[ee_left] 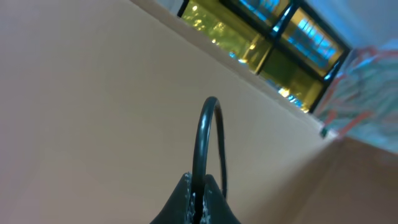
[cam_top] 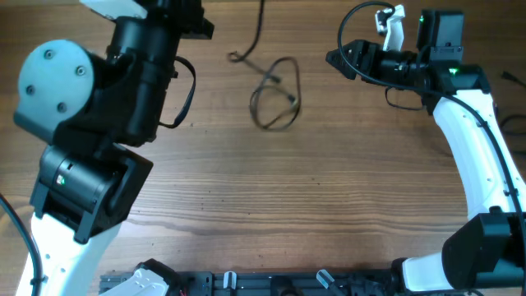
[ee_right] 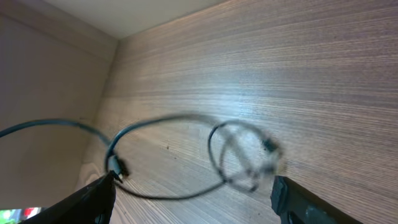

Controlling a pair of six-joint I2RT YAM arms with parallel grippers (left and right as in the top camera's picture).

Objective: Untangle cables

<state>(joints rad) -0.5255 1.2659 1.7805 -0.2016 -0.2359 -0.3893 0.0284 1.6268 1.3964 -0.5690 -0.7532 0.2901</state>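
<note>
The left hand (ee_left: 198,194) is squeezing shut on a loop of cable (ee_left: 200,134). The right hand (ee_right: 193,183) is spreading its fingers wide and gripping nothing. The tangled cables (cam_top: 275,97) are hanging from the left hand, in front of the right hand.

Soft, even overhead light; cables (ee_right: 210,148) blurred in right wrist view; windows (ee_left: 261,50) glare brightly in left
</note>
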